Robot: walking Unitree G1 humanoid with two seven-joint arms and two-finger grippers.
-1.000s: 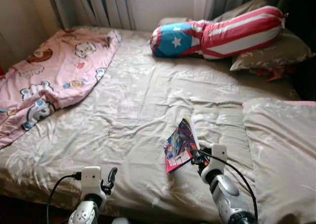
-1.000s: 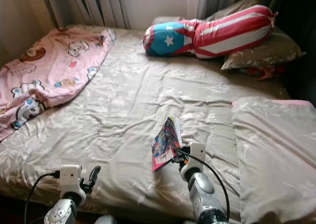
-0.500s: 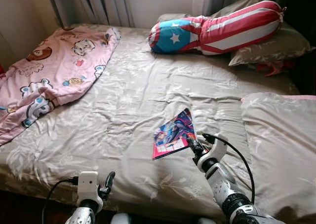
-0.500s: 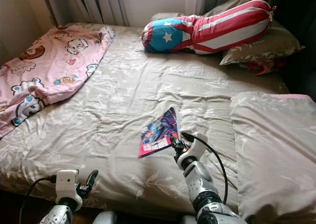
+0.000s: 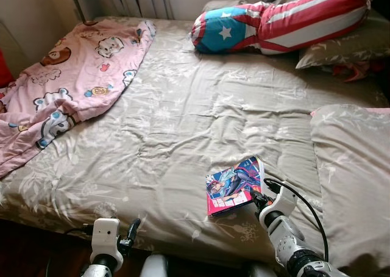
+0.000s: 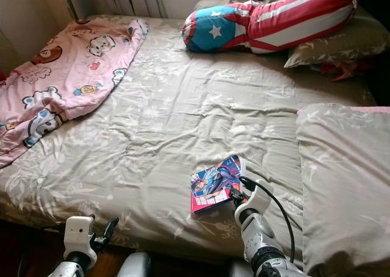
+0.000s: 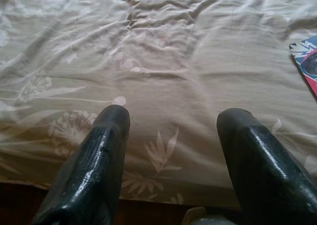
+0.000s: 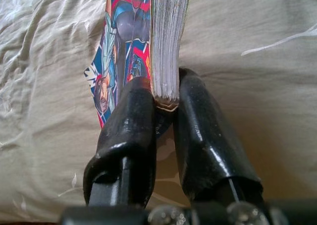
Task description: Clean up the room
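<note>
My right gripper (image 8: 163, 98) is clamped on a thick comic book (image 5: 234, 185), its glossy black fingers (image 8: 130, 126) pinching the corner so the pale stack of page edges sits between them. The book's slick, bright cover of blue, red and pink faces up, and it lies near the front edge of the bed, just beside a flat, folded beige blanket (image 5: 353, 179). Under it spreads a crumpled beige quilt (image 5: 183, 124) with a faint leaf and flower print. My left gripper (image 7: 171, 150) hovers low at the bed's front edge with its rounded fingers spread wide, holding nothing. A soft pink cartoon blanket (image 5: 67, 88) lies rumpled far left, and a long striped bolster (image 5: 280, 24) with a star sits at the head.
</note>
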